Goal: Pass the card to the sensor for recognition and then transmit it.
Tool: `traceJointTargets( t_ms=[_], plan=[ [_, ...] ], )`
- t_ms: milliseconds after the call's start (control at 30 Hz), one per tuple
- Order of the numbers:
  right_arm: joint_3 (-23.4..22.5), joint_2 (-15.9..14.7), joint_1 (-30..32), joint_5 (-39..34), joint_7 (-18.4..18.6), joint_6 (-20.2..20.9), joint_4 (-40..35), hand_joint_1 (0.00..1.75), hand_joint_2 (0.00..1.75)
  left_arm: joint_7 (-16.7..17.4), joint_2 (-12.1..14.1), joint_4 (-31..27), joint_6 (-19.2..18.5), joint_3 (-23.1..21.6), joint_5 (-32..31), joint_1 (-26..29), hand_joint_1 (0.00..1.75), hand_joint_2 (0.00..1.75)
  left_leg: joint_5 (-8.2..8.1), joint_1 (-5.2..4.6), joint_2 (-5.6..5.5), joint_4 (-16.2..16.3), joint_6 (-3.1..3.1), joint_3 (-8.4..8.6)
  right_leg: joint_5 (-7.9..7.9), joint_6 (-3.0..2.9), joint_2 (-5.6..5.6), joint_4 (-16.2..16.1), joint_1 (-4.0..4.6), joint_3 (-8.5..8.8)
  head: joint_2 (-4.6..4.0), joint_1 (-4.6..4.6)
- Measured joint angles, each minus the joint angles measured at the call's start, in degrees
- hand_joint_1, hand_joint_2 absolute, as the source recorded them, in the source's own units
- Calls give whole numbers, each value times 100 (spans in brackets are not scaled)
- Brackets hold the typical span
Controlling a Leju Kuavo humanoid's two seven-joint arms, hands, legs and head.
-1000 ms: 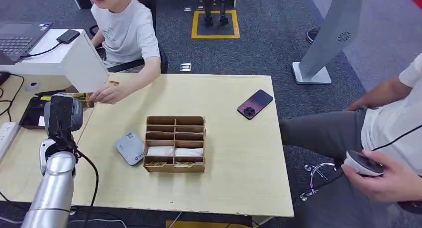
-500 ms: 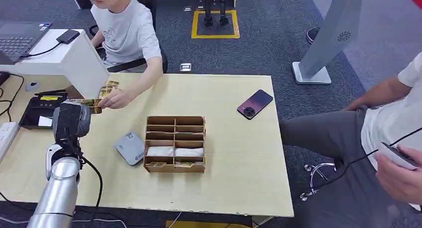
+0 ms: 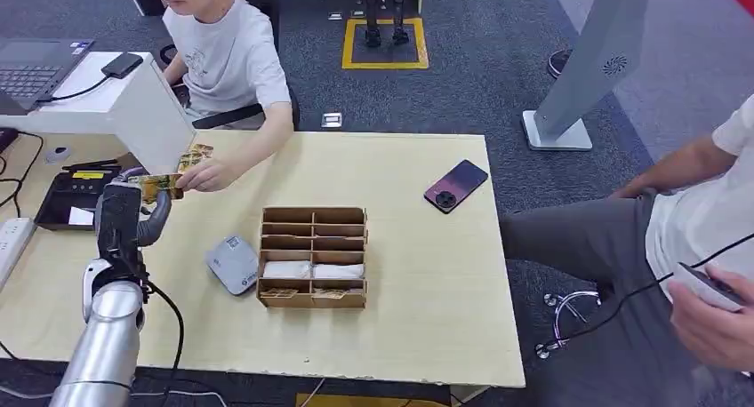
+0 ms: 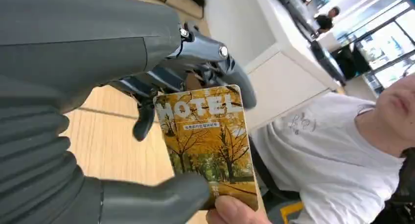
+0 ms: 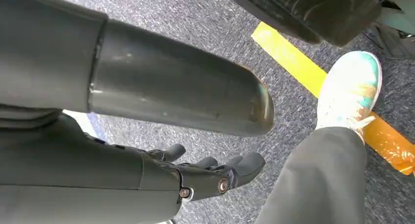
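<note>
At the table's left edge, beside the black card reader (image 3: 71, 198), the left hand (image 3: 124, 216) is raised with the hotel card (image 4: 208, 141) between its thick thumb and its dark fingers (image 4: 195, 55), which are open and do not grip the card. A seated person's hand (image 3: 209, 171) grips the same card at its far end. Further right lie the grey sensor (image 3: 233, 263), a wooden divided box (image 3: 313, 256) and a phone (image 3: 455, 185). The right hand (image 5: 205, 177) hangs over the carpet, holding nothing, its fingers loosely curved and slightly apart.
</note>
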Motion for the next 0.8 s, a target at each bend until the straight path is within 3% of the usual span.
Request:
traceJointTargets(
  t_ms=[267, 367, 700, 800],
  plan=[
    [0, 0, 29, -81, -2, -22, 2, 0, 0, -346, 55, -521, -605, 0, 209, 406, 0, 175, -1, 0, 2, 0, 1, 0, -1, 0, 2, 0, 0, -1, 0, -2],
    [0, 0, 29, -142, -85, -87, 2, 0, 0, -485, 17, -832, -511, -116, -337, 635, 0, 175, -2, -1, 1, 0, 2, -2, -2, 0, -1, -2, 0, -2, 0, -2],
    [0, -2, 33, -149, -77, -79, 11, 0, 0, -468, -59, -1019, -286, -179, -367, 764, 0, 175, 0, 0, 1, 0, 0, 0, 1, 0, 0, -2, 0, 0, 2, -2],
    [0, -9, 34, -151, -96, -63, 13, 0, 0, -742, -50, -1047, -74, -181, -784, 833, 0, 175, 0, 0, 2, 0, 0, -1, 1, 0, 2, -1, 0, -1, 0, -2]
  ],
)
